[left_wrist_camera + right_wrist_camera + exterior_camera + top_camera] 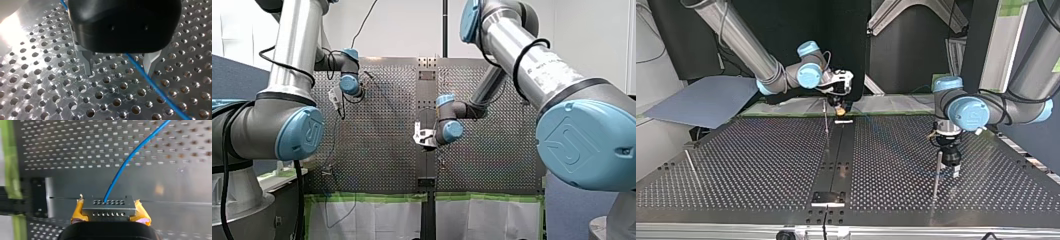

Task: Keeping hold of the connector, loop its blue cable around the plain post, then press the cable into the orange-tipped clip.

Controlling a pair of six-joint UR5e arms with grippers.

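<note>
My right gripper (pixel 109 213) is shut on a metal connector (pixel 107 206) with rows of small holes, clamped between its yellow pads (pixel 78 212). The blue cable (pixel 130 157) leaves the connector's top and runs away over the perforated table. In the top view my right gripper (pixel 839 110) hangs over the table's far middle. My left gripper (pixel 120 72) stands open just above the holes, and the blue cable (pixel 152 83) passes slantwise between its metal fingers (pixel 88 63), untouched. In the top view my left gripper (pixel 952 165) stands close beside a plain thin post (pixel 937 175).
A second thin post (pixel 826 120) rises near my right gripper, and a third rod (pixel 691 164) leans at the top view's left. A dark strip with a small plate (pixel 828 197) runs down the middle of the table. Green tape (pixel 372 197) lines the table's edge.
</note>
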